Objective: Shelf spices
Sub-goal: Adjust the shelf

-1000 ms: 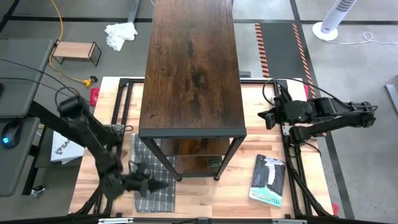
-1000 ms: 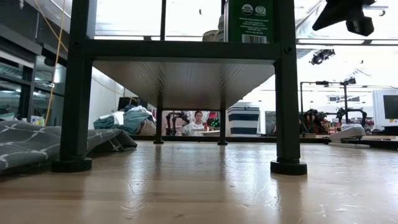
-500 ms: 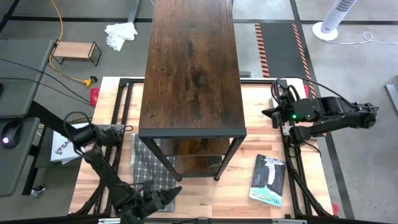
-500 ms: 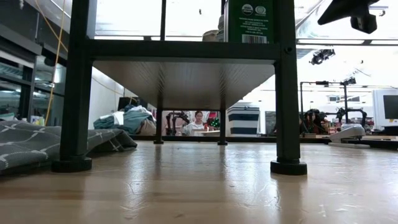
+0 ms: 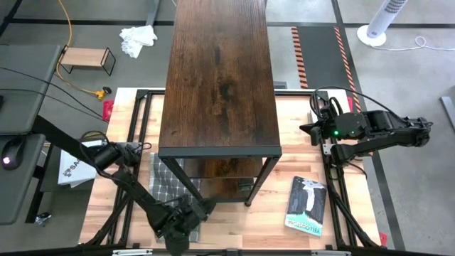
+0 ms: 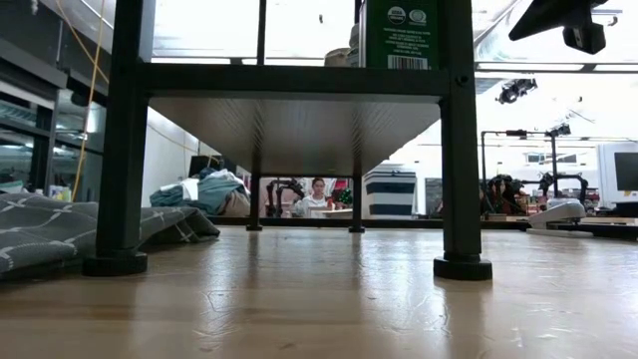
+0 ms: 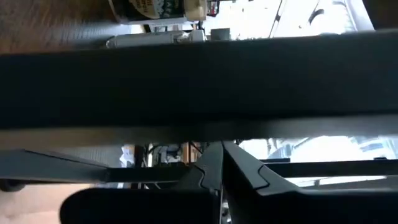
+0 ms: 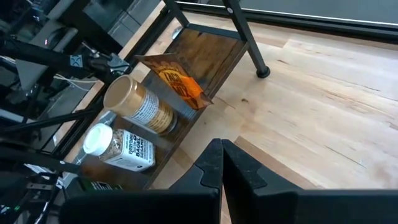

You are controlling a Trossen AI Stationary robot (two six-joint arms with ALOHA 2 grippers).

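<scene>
- Left gripper (image 5: 186,219) is hovering well above the tabletop's (image 5: 234,220) near edge, over the grey patterned cloth (image 5: 167,186), just in front of the shelf (image 5: 219,71). Its fingers are pressed together in the left wrist view, holding nothing.
- The left wrist camera is facing a dark shelf board edge-on; a labelled jar (image 7: 158,9) is standing upright just past that board.
- The shelf is filling the middle of the tabletop; a green carton (image 6: 402,33) is sitting on its lower tier.
- Spices are resting on the lower tier: tan-capped jar (image 8: 138,102) and white-capped jar (image 8: 118,147) standing upright, with an orange pouch (image 8: 176,81) beside them.
- A blue-and-white book (image 5: 306,205) is lying right of the shelf's front leg.
- Right gripper (image 5: 307,131) is waiting at the shelf's right side, fingers together, empty.
- Risk: the left arm is working close to the frame; any careless move risks clipping a leg, snagging the cloth, or knocking the standing jars off.
</scene>
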